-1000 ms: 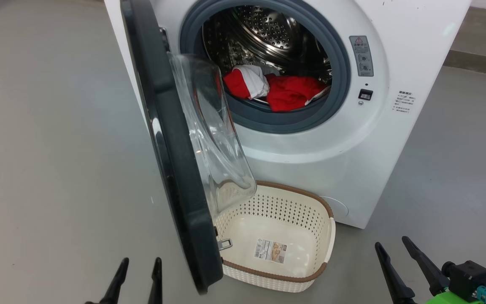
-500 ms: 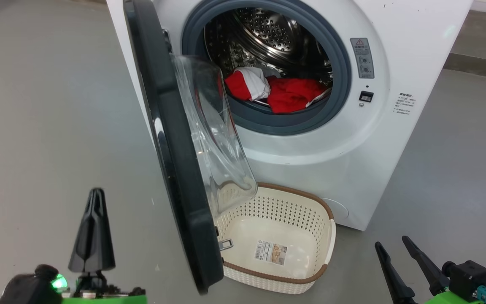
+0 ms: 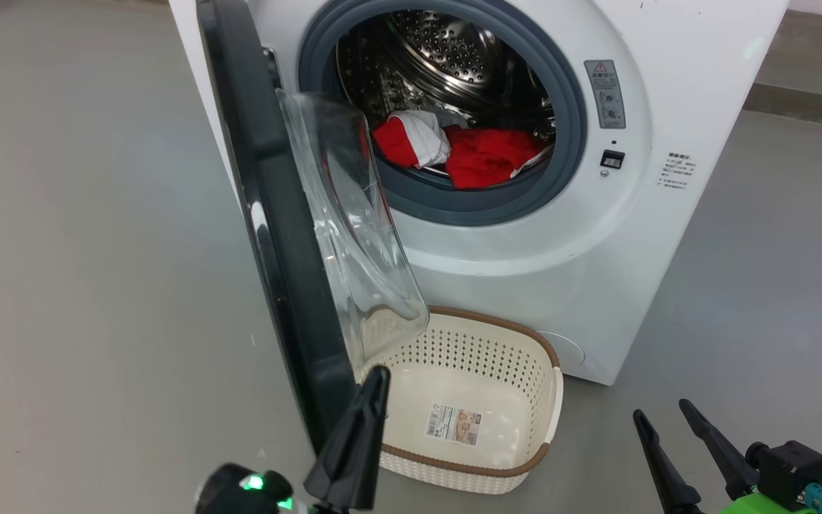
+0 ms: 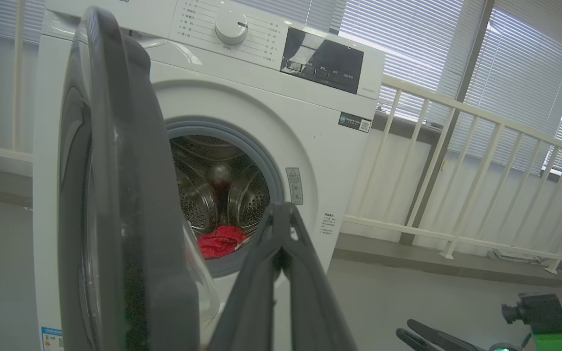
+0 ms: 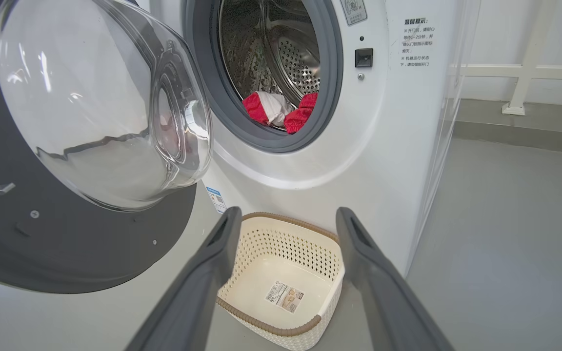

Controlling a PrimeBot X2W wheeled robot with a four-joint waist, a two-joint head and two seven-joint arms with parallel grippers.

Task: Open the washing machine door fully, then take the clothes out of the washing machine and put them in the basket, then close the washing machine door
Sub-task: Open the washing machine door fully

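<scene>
The white washing machine (image 3: pixel 525 257) stands ahead, and its door (image 3: pixel 275 235) hangs part open, black rim edge-on with the glass bowl facing the drum. Red and white clothes (image 3: pixel 482 153) lie at the drum's front. The cream basket (image 3: pixel 496 325) sits on the floor below the opening, holding just a paper label. My left gripper (image 3: pixel 377 382) is shut and holds nothing; its tip is at the door's lower free edge, contact unclear. In the left wrist view the shut left gripper (image 4: pixel 281 212) points at the drum, right of the door (image 4: pixel 115 146). My right gripper (image 3: pixel 661 410) is open, low right.
Bare grey floor lies on both sides of the machine. A white railing (image 4: pixel 456 146) and window blinds stand to the right behind it. In the right wrist view the open right gripper (image 5: pixel 288 217) frames the basket (image 5: pixel 286 243), with the door (image 5: pixel 66 243) at left.
My left gripper went from open to shut, rose from the bottom edge and swung right to the door's lower edge. The right gripper stayed put. The head camera shifted slightly.
</scene>
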